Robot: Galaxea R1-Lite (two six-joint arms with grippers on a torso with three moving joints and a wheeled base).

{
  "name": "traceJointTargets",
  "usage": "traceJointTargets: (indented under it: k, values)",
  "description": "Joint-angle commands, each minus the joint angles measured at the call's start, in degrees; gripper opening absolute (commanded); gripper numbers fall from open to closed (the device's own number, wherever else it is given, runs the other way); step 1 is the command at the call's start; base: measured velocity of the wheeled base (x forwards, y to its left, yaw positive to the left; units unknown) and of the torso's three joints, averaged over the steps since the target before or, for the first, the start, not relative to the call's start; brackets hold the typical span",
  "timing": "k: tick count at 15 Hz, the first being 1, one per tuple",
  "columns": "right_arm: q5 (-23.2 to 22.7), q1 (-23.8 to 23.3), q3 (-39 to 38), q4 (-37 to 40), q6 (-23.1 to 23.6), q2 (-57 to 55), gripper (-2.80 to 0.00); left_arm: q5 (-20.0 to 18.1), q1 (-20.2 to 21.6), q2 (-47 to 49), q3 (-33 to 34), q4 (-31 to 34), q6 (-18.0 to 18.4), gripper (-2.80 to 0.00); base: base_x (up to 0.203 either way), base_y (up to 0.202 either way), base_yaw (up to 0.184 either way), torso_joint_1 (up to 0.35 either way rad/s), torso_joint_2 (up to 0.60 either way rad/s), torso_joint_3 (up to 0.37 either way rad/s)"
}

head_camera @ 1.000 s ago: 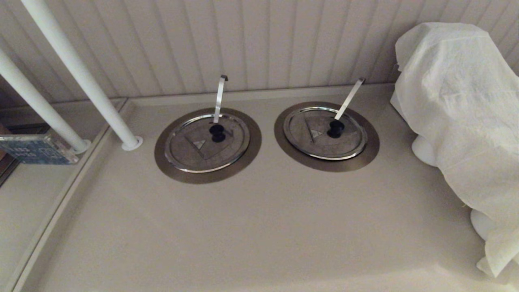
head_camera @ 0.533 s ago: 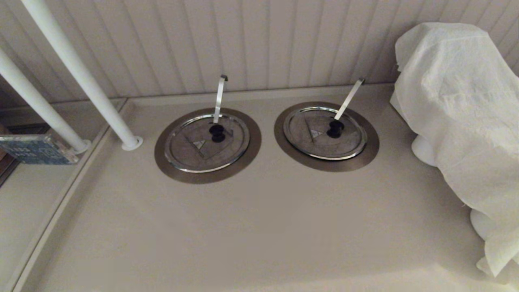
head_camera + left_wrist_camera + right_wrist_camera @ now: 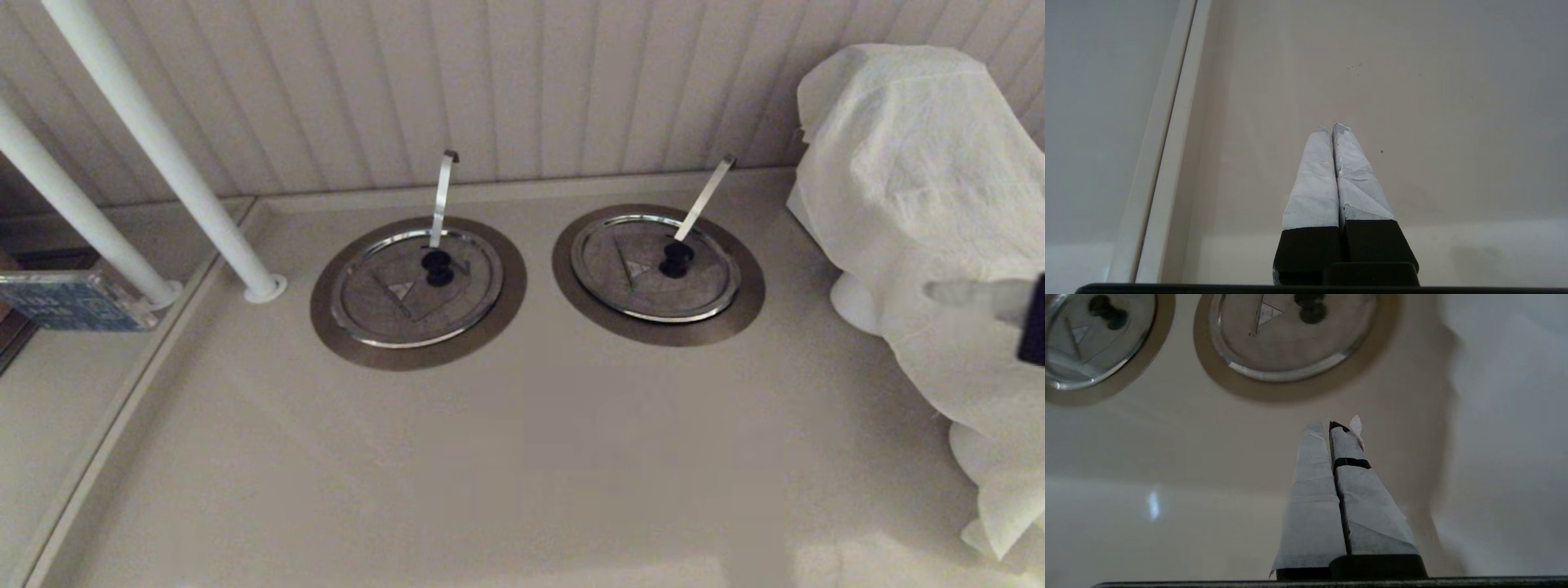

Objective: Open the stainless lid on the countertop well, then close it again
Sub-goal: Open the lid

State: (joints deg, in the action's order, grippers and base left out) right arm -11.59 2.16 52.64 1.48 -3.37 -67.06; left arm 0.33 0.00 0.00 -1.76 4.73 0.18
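Observation:
The stainless lid [image 3: 645, 286] lies shut on the right-hand countertop well, whose dull-brown ring [image 3: 661, 333] sits flush in the beige counter. It has a black knob [image 3: 676, 260] and a leaning flat steel handle [image 3: 704, 198]. My right gripper [image 3: 935, 291] pokes in, blurred, at the right edge, in front of the white cloth and well right of the lid. In the right wrist view the right gripper [image 3: 1331, 426] is shut and empty above bare counter, short of the lid [image 3: 1290, 347] and ring [image 3: 1290, 392]. My left gripper [image 3: 1331, 127] is shut and empty over bare counter.
The twin lid [image 3: 408, 298] with its hooked upright handle [image 3: 442, 196] sits to the left. A white cloth-draped object [image 3: 922, 188] fills the right side. Two white poles [image 3: 155, 147] and a blue sign [image 3: 73, 300] stand at the left. A panelled wall runs behind.
My right gripper has come into the head view at the right edge, where it did not show before. Both lids stay as they were.

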Motion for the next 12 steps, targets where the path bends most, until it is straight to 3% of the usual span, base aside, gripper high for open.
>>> traceJointTargets:
  k: [1,3,5,6,9,12]
  values:
    - [-0.42,1.33,7.36,-0.13,-0.23,-17.34,-2.80,0.03,0.00,0.00,0.00,0.02,-0.01,-2.80,0.000,0.000,0.000,0.000,0.00,0.000]
    - [-0.51,2.56,14.77,-1.55,-1.58,-27.02,-2.80,0.03,0.00,0.00,0.00,0.02,-0.01,-2.80,0.000,0.000,0.000,0.000,0.00,0.000]
    - [2.29,3.81,22.66,-4.06,-2.92,-35.22,-2.80,0.03,0.00,0.00,0.00,0.02,-0.01,-2.80,0.000,0.000,0.000,0.000,0.00,0.000]
    - [4.47,4.56,26.43,-5.15,-3.33,-38.31,0.00,0.03,0.00,0.00,0.00,0.02,-0.01,-2.80,0.000,0.000,0.000,0.000,0.00,0.000]
    - [11.53,8.51,35.70,-6.34,-3.54,-45.02,0.00,0.03,0.00,0.00,0.00,0.02,-0.01,-2.80,0.000,0.000,0.000,0.000,0.00,0.000]
    - [15.70,13.22,34.43,-8.07,-3.44,-47.61,0.00,0.03,0.00,0.00,0.00,0.02,-0.01,-2.80,0.000,0.000,0.000,0.000,0.00,0.000]
